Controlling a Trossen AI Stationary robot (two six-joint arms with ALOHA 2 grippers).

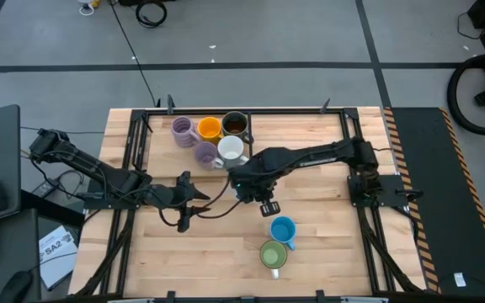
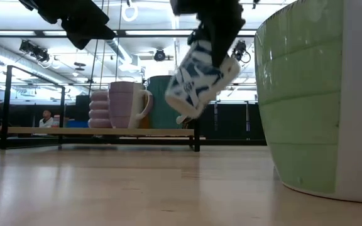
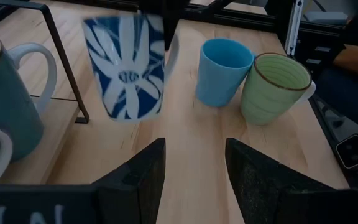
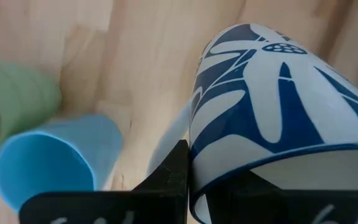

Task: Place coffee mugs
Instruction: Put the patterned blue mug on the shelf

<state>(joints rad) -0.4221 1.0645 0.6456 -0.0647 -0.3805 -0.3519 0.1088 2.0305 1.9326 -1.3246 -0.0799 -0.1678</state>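
The right end effector [image 2: 213, 47] grips the tilted white mug with blue pattern [image 2: 200, 78] above the tabletop [image 2: 137, 188]; the left end effector [image 3: 194, 180], nearby, stands wide and empty.

The right arm reaches across the table's middle, its gripper [image 1: 244, 190] clamped on a raised, tilted mug [image 2: 200, 78]. The left gripper [image 1: 194, 200] hangs nearby with fingers [image 3: 143, 180] spread, holding nothing.
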